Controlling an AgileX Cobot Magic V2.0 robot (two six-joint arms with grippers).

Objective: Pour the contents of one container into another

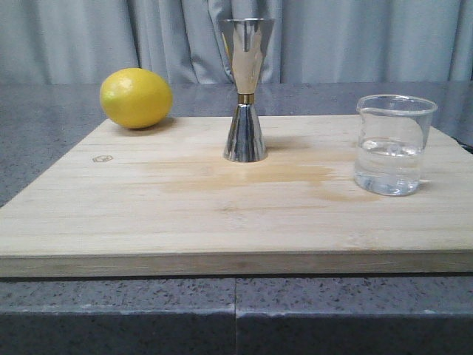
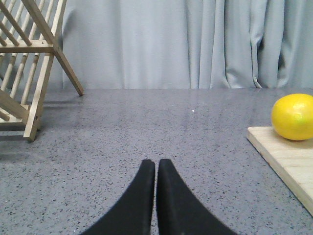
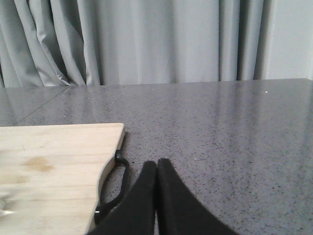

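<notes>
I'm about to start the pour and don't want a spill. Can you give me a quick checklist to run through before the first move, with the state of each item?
1. Beaker upright on the cutting board, holding clear liquid: ok.
2. Jigger upright mid-board, open cup up: ok.
3. Beaker and jigger stand apart, with bare board between them: ok.
4. Lemon sits at the board's far left corner, away from both: ok.
5. Right gripper open for a grasp: not ok, fingers closed, over the countertop beside the board.
6. Left gripper holding nothing: ok, closed and empty.
</notes>
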